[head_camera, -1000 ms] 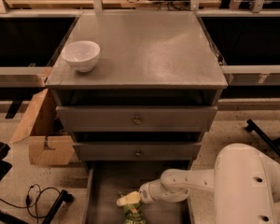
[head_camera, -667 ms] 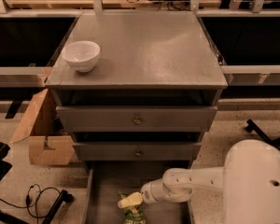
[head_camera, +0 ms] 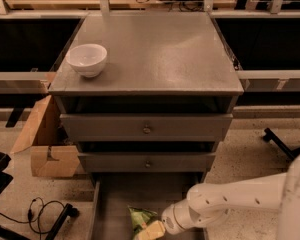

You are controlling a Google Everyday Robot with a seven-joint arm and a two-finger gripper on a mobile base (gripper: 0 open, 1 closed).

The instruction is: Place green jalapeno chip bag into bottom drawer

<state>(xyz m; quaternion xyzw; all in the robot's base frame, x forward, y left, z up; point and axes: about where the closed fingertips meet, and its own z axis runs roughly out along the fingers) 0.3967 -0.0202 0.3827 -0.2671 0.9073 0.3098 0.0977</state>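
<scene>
Fingers [head_camera: 151, 230] of the gripper [head_camera: 148, 231] are open at the green jalapeno chip bag [head_camera: 141, 216] between the bottom drawer [head_camera: 140, 189] walls.

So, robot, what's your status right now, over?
Gripper low over the open bottom drawer, at the green jalapeno chip bag. Bag inside the drawer. White bowl up top, well clear.

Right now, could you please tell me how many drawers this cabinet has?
3: top drawer, middle drawer beneath it, and bottom drawer pulled open lowest, where the pincer is at the green jalapeno chip bag.
</scene>
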